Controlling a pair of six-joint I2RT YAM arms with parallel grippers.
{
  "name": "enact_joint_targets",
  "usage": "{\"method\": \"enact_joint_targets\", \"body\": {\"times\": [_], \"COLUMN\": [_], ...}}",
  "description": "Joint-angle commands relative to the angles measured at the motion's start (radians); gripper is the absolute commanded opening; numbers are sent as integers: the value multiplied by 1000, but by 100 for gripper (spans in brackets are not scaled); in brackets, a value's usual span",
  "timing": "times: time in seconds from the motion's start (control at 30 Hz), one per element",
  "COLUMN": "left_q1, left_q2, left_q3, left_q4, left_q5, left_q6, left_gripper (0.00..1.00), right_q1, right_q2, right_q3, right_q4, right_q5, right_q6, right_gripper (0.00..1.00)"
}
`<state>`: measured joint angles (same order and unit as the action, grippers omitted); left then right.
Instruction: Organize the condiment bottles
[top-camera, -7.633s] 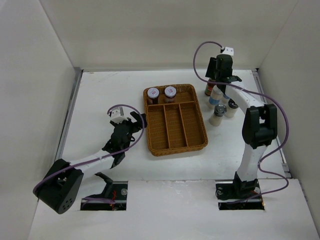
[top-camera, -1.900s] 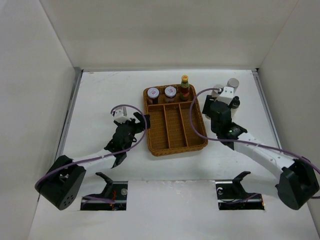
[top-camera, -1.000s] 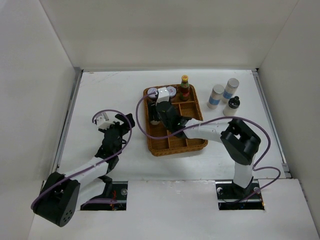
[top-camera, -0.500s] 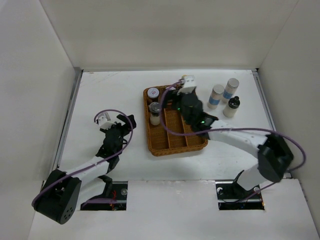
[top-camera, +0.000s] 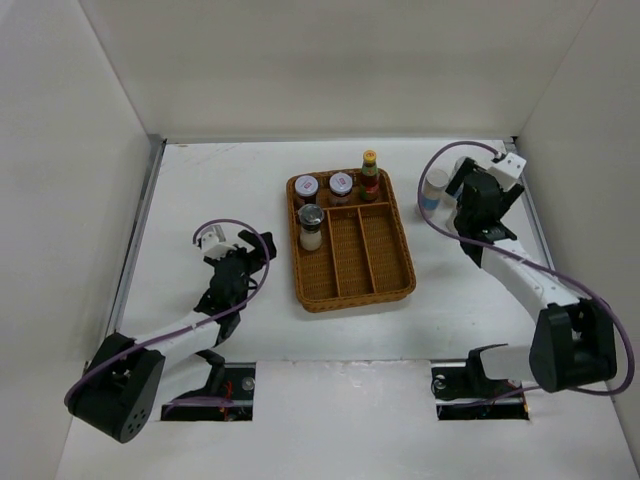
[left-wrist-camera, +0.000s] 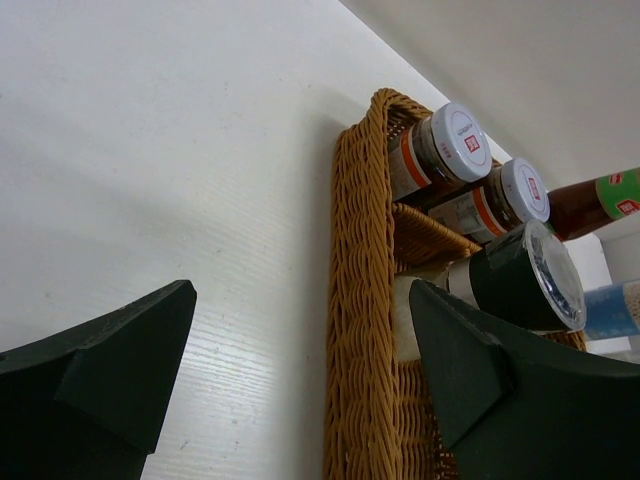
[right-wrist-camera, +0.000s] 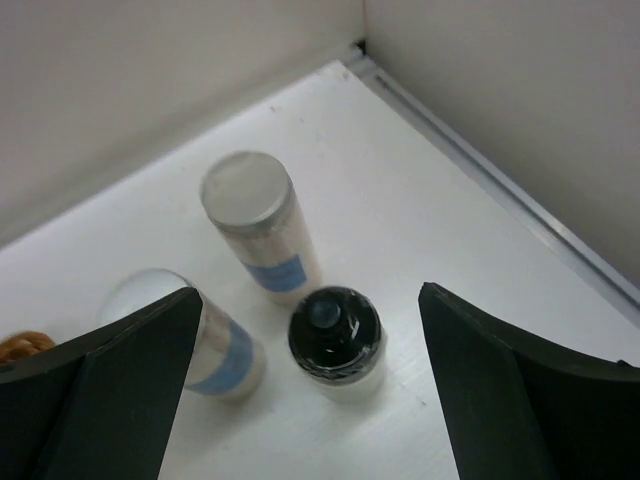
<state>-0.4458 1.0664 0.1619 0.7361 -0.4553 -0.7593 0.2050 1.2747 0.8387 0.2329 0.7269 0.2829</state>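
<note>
The wicker tray (top-camera: 392, 262) holds two pale-lidded jars (top-camera: 306, 187) (top-camera: 341, 184), the red-brown sauce bottle (top-camera: 370, 176) and a dark-capped shaker (top-camera: 311, 226). My right gripper (top-camera: 474, 205) is open and empty above the bottles to the right of the tray. In the right wrist view the gripper (right-wrist-camera: 310, 300) hangs over a second dark-capped shaker (right-wrist-camera: 336, 338), with two blue-banded cylinders (right-wrist-camera: 258, 222) (right-wrist-camera: 222, 350) beside it. Both cylinders show from above, one partly hidden. My left gripper (top-camera: 240, 262) is open and empty left of the tray (left-wrist-camera: 360, 300).
White walls enclose the table on the left, back and right; the right wall's base rail (right-wrist-camera: 500, 190) runs close to the loose bottles. The tray's three long front compartments (top-camera: 352, 250) include the shaker's slot. Bare tabletop (top-camera: 210, 190) lies left of the tray.
My right arm has left the tray and swung right over the loose bottles. The dark-capped shaker now stands in the tray's left part. The left arm has barely moved.
</note>
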Motion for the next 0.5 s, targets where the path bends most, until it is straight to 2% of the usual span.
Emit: {"method": "enact_joint_targets", "body": {"times": [0.0,0.1,0.47], "left_q1": [-11,-6,-14], "left_q2": [-6,1,17], "left_q3": [25,27,36], "left_q4": [49,49,49], "left_q5": [12,15,12], "left_q6": [-9,-9,-8], "left_gripper": [89,89,89], "right_q1": [-43,-75,-163], "right_q2": [58,110,274], "right_q3": [25,28,85], "right_q4": [-78,-89,-37], "right_q5": [-110,-170,-299], "right_q6": [47,71,81], "right_gripper": [95,91,90]}}
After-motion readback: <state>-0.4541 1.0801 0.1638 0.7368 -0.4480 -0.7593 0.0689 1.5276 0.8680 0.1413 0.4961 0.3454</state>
